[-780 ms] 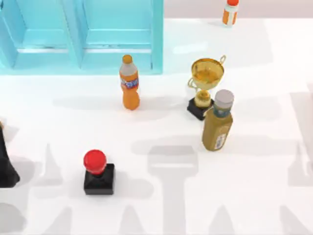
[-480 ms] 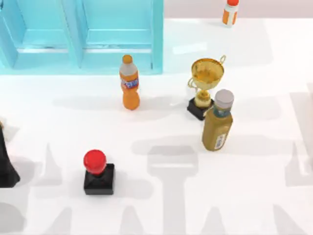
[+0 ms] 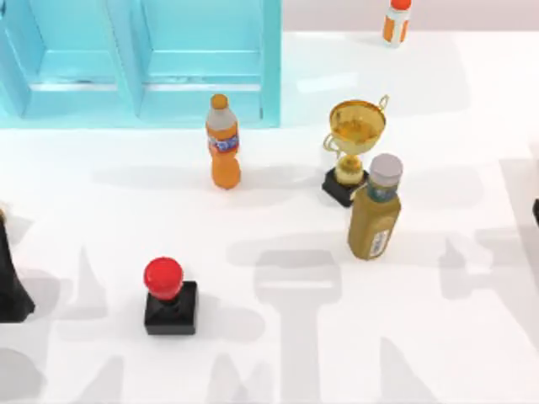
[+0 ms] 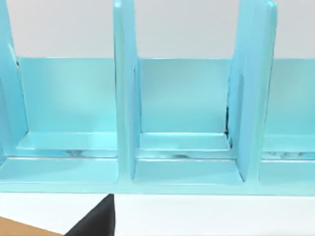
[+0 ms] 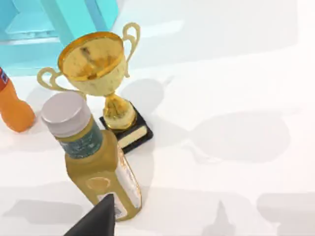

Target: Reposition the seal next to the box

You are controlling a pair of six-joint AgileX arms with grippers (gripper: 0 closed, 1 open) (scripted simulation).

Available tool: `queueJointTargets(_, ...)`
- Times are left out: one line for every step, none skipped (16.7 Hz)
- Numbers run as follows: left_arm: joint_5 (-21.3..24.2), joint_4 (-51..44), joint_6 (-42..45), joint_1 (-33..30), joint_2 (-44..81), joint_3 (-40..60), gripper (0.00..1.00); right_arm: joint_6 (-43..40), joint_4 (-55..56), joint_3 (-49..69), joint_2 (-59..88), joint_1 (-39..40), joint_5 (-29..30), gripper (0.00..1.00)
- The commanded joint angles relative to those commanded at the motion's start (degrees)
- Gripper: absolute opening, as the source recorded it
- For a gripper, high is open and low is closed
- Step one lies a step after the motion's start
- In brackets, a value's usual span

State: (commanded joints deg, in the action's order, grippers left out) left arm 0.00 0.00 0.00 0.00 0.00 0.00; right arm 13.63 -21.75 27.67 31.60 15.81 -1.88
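Observation:
The seal [image 3: 169, 296], a glossy red knob on a black square base, stands upright at the front left of the table. The light-blue box [image 3: 143, 59] spans the far left, well behind the seal; the left wrist view faces its recessed panels [image 4: 182, 103]. My left gripper [image 3: 8, 290] is a dark shape at the table's left edge, left of the seal and apart from it. A dark sliver of my right arm [image 3: 536, 210] sits at the right edge. In the right wrist view a black part of the right gripper [image 5: 96, 221] overlaps the mustard bottle.
An orange soda bottle [image 3: 223, 143] stands in front of the box's right end. A gold trophy [image 3: 354, 143] on a black base and a mustard-coloured bottle [image 3: 375, 212] stand right of centre. A small orange bottle [image 3: 396, 18] is at the far edge.
A dark sliver of the right arm has appeared at the right edge, and the shadows on the right side have shifted leftward. The seal and the left arm have not moved.

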Motion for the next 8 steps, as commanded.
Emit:
queueJointTargets(0.0, 0.0, 0.0, 0.0, 0.0, 0.0, 1.00, 2.2, -3.7, 4.2, 5.4, 2.4, 0.0, 1.00)
queueJointTargets(0.0, 0.0, 0.0, 0.0, 0.0, 0.0, 1.00, 4.4, -7.5, 8.5, 11.0, 4.9, 0.0, 1.00)
queueJointTargets(0.0, 0.0, 0.0, 0.0, 0.0, 0.0, 1.00, 6.7, -11.6, 13.0, 16.8, 7.5, 0.0, 1.00)
queueJointTargets(0.0, 0.0, 0.0, 0.0, 0.0, 0.0, 1.00, 9.1, -15.7, 17.5, 22.9, 10.1, 0.2, 1.00)
queueJointTargets(0.0, 0.0, 0.0, 0.0, 0.0, 0.0, 1.00, 11.5, -19.9, 22.2, 29.2, 12.7, 0.4, 1.00)
queueJointTargets(0.0, 0.0, 0.0, 0.0, 0.0, 0.0, 1.00, 13.9, -24.1, 26.9, 35.5, 15.3, 0.7, 1.00)
queueJointTargets(0.0, 0.0, 0.0, 0.0, 0.0, 0.0, 1.00, 16.3, -28.3, 31.7, 41.8, 17.9, 1.0, 1.00)
queueJointTargets(0.0, 0.0, 0.0, 0.0, 0.0, 0.0, 1.00, 18.8, -32.5, 36.6, 48.1, 20.4, 1.5, 1.00)
